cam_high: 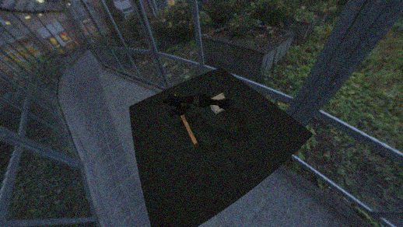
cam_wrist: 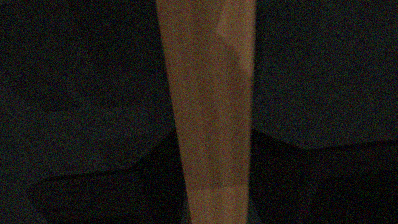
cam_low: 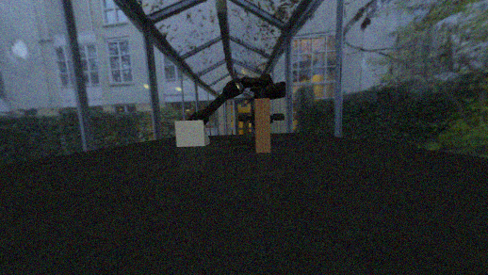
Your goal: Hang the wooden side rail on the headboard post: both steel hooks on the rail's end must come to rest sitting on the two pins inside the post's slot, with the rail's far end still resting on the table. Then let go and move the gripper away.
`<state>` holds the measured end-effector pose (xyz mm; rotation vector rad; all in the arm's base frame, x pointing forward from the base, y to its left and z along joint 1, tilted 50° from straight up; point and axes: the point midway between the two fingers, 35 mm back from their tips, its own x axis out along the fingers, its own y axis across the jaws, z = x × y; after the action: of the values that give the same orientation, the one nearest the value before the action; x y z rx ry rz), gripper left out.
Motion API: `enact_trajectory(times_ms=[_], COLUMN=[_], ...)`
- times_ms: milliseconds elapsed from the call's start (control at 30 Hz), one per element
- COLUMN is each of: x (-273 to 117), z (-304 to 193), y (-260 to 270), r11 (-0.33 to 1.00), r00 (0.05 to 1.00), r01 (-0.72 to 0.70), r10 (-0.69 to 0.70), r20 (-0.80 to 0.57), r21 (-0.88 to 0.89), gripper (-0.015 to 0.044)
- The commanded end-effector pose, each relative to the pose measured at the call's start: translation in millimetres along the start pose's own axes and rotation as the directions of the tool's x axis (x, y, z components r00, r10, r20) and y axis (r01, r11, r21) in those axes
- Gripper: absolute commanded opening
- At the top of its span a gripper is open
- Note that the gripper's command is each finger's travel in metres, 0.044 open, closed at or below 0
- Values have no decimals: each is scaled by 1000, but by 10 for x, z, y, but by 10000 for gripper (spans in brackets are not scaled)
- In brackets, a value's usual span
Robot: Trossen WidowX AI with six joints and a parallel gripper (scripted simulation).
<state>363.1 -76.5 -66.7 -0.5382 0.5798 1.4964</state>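
Note:
The wooden side rail (cam_high: 189, 130) (cam_low: 263, 126) (cam_wrist: 212, 110) is an orange-brown board. The exterior camera looks along it: its near end is low at the table top, and the rest appears to slope up and away to the arm. My gripper (cam_high: 180, 112) (cam_wrist: 206, 126) is shut on the rail, with a dark finger on each side in the wrist view. The steel hooks are not visible. The headboard post, its slot and its pins cannot be made out in the dark around the gripper, so I cannot tell whether the hooks touch the pins.
A pale block (cam_high: 217, 110) (cam_low: 189, 134) stands on the dark table (cam_high: 218, 171) (cam_low: 235, 207), left of the rail in the exterior view. The black arm (cam_high: 200, 100) (cam_low: 214, 107) reaches past it to the rail and partly covers it in the top view.

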Motion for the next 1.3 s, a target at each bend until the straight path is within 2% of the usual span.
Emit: enact_trajectory(times_ms=[0, 1267], x=[-46, -12], z=[-33, -54], y=[-2, 9], r11=[1000, 1000], r00=[1000, 1000], r01=[9, 9], r10=[-9, -9], r20=[-3, -3], r21=[4, 4], gripper=[0, 0])
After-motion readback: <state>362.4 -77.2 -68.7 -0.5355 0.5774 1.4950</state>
